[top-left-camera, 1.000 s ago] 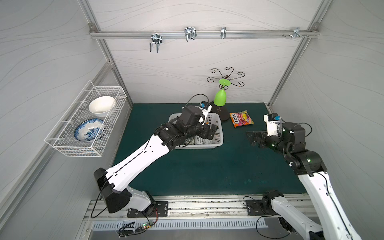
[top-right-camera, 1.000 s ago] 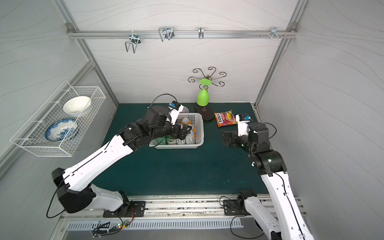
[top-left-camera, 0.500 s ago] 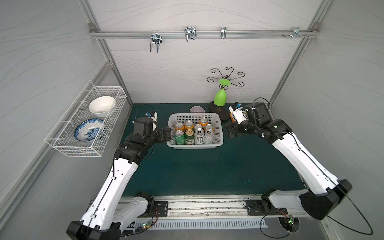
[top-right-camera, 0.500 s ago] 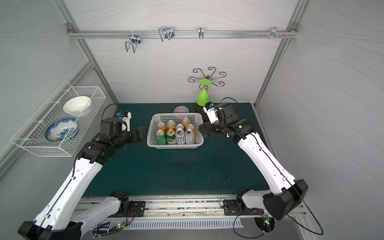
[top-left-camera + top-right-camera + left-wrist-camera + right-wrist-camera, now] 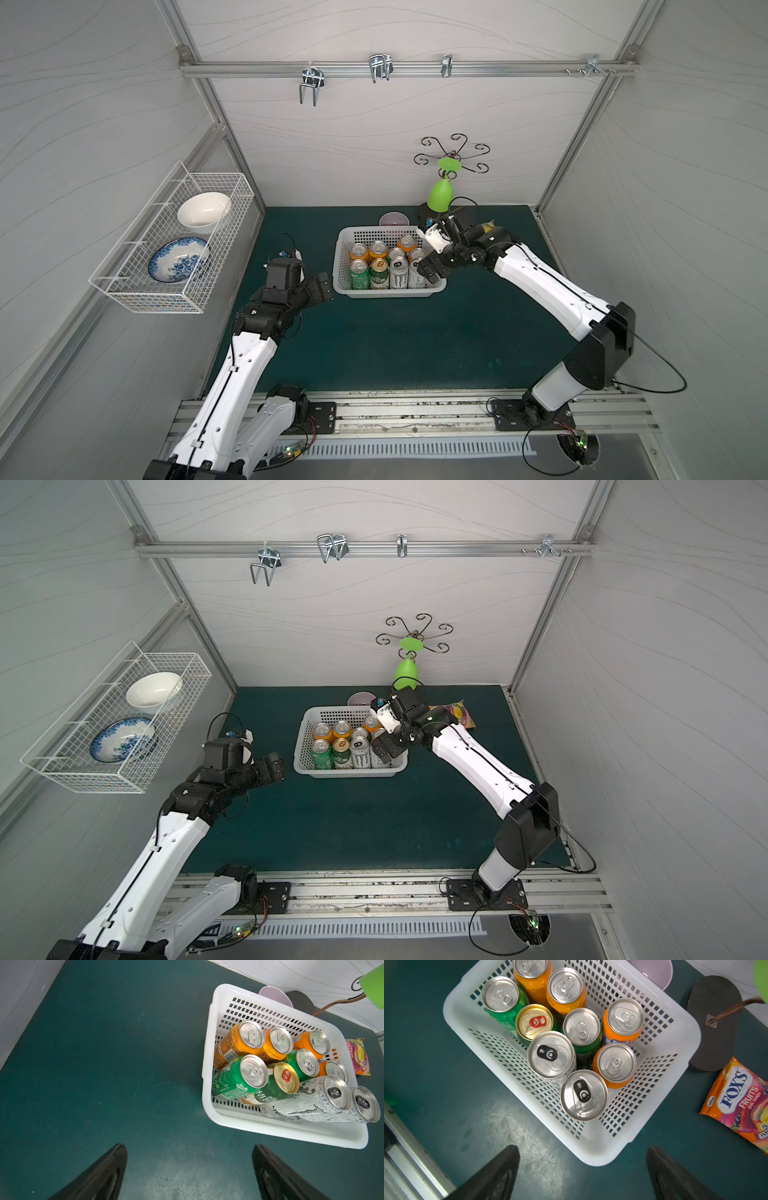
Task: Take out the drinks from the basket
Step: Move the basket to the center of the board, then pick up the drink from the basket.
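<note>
A white perforated basket (image 5: 452,1016) is set on the green mat (image 5: 395,332), toward the back. Packed close and stood upright inside it are four orange cans (image 5: 625,1016), two green cans (image 5: 500,993), one dark green can (image 5: 534,1021) with a gold top, and two taller silver-white cans (image 5: 551,1053), the last placed in the front row.

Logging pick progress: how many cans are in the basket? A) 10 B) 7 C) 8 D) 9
D: the right wrist view shows nine cans standing inside the basket: four orange, two green, one gold-topped and two silver-white.
</note>
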### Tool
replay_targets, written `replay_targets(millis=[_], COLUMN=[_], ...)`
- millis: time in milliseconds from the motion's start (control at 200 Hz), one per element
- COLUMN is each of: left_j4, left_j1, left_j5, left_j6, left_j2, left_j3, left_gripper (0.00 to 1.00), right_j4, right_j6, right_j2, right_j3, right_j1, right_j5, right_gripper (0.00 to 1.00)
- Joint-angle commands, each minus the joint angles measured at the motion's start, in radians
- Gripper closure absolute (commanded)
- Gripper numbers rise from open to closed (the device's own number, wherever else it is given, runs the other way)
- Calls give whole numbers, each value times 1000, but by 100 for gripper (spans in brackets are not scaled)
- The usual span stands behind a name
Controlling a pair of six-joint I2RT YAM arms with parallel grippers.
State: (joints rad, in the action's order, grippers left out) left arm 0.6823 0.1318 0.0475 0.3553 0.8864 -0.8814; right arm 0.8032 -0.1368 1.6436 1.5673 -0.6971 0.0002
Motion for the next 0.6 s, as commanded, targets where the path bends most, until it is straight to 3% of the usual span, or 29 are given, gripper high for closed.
replay_targets(millis=[0,595], left_j4=[-43,-47], left_j1=[-5,-5], left_j5=[11,-1], left_j6=[13,11], left_j2=[-17,-15], left_j3=[-11,-8], left_gripper=[2,1], right_j4=[16,-4], right_j6=[-21,-50], right_j2=[51,245], right_j3=[32,106], right_j1=[-11,-12], right_j5=[3,7], right_gripper=[2,22])
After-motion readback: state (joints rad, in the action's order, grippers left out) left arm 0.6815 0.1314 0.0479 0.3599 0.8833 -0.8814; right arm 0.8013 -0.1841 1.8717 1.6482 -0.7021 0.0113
